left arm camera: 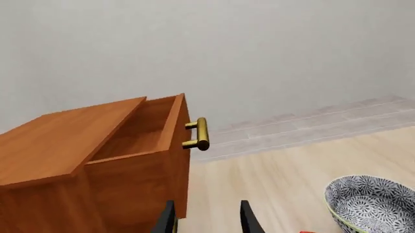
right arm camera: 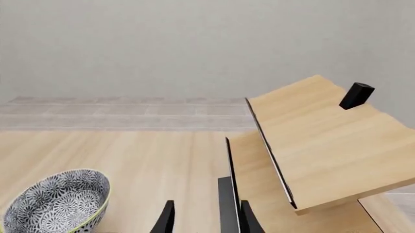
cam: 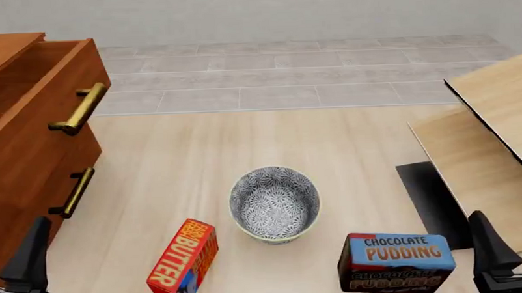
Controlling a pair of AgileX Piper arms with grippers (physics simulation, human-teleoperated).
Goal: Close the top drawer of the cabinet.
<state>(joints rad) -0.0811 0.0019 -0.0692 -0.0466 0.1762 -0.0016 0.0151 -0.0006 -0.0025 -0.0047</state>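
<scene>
The cabinet [cam: 23,168] is seen at the far left of the desk [cam: 200,148], with the top drawer [cam: 46,95] pulled out and its brass handle [cam: 79,109] facing right. The left gripper [left arm camera: 206,218] is held near the cabinet's corner, fingers spread and empty. The right gripper [right arm camera: 206,218] is likewise spread, empty, beside the pale wood furniture [cam: 495,132]. A patterned bowl [cam: 275,203] sits mid-desk.

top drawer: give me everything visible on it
The top drawer is reddish-brown wood, pulled out of the cabinet at the front view's left, its hollow showing nothing inside where visible. One brass bar handle sits on two posts on its flat front. Neither the left gripper nor anything else touches it.
</scene>
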